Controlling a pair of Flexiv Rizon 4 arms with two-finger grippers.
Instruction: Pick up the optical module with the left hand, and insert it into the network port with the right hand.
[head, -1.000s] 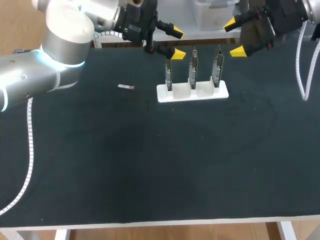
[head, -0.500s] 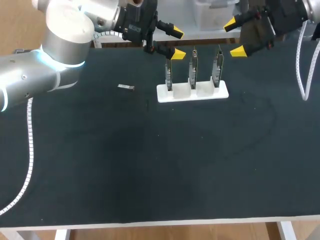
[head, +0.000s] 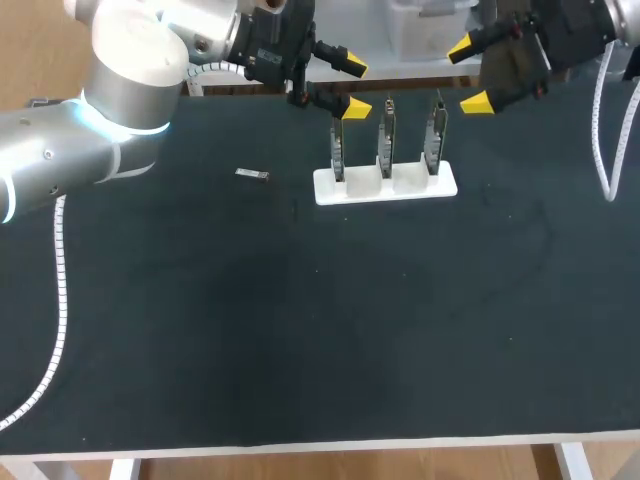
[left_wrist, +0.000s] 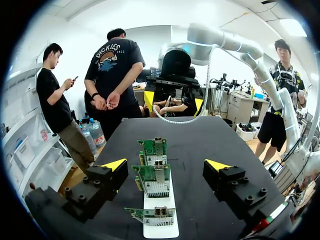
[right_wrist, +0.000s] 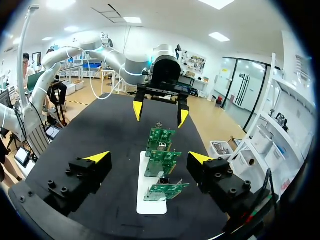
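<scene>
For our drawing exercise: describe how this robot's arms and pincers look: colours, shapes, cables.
The left arm is silver-grey with rounded joints and a glowing blue ring. Left pincer and right pincer are black bolted blocks with yellow wedge tips. White ribbed cables hang beside both arms.

The left arm (head: 120, 60) is silver-grey with rounded joints, a glowing blue ring (head: 112, 126) and a white ribbed cable (head: 58, 290). The left gripper (head: 356, 88) and right gripper (head: 468, 75) are black blocks with round screws (left_wrist: 85, 179) and yellow wedge tips.
</scene>
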